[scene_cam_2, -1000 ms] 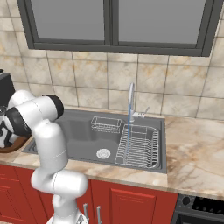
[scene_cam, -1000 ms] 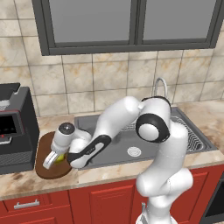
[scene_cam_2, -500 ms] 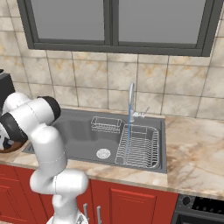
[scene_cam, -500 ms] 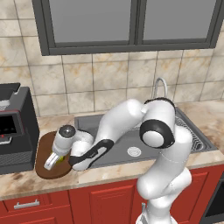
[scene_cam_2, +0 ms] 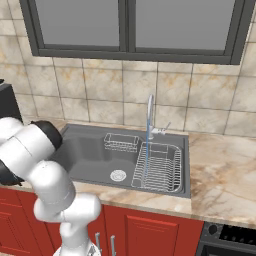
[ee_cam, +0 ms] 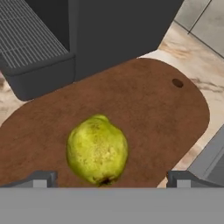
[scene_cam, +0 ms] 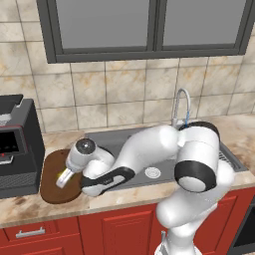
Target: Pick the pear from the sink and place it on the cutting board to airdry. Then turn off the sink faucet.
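The small yellow-green pear [ee_cam: 97, 150] lies on the dark brown wooden cutting board [ee_cam: 144, 109] — the gripper [ee_cam: 112, 179] spread wide above it, fingertips [ee_cam: 41, 179] barely poking into view, touching nothing.

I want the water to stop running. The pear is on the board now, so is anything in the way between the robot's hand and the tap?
Nothing visible blocks it. The gripper hangs open over the pear on the cutting board. Between there and the sink faucet lies the open sink; the robot's own arm stretches across it.

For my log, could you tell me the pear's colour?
Yellow-green pear, clearest in the hand view.
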Available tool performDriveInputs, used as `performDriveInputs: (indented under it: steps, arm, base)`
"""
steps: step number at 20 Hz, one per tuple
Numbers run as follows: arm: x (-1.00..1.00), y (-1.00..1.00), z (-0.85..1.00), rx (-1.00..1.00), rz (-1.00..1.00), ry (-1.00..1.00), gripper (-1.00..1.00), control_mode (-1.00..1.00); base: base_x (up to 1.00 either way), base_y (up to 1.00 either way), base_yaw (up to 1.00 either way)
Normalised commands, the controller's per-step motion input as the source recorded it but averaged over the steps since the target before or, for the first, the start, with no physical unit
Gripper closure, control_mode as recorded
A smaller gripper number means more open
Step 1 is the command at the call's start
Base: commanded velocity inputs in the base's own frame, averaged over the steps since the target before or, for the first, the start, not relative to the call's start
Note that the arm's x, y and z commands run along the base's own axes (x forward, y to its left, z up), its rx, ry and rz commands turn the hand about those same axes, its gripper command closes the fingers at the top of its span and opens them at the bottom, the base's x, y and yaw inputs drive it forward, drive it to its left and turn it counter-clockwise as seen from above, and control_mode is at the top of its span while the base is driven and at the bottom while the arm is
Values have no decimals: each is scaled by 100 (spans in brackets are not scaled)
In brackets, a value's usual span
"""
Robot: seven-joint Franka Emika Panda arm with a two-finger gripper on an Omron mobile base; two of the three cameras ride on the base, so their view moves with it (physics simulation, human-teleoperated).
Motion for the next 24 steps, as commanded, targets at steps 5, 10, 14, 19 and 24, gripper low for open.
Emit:
performDriveInputs:
  steps: [5, 10, 14, 19, 24]
  arm:
    - [0, -34, 68, 3, 0, -5, -100, -100]
    - [-16, -39, 66, 3, 0, -5, -100, -100]
    - [-30, -35, 57, 1, 0, -8, -100, -100]
    - [-46, -16, 78, 0, -4, -4, -100, -100]
    - [-47, -20, 86, 0, -10, 3, -100, -100]
  base:
    - [0, 0, 0]
    - [0, 0, 0]
    - [0, 0, 0]
    - [0, 0, 0]
    - [0, 0, 0]
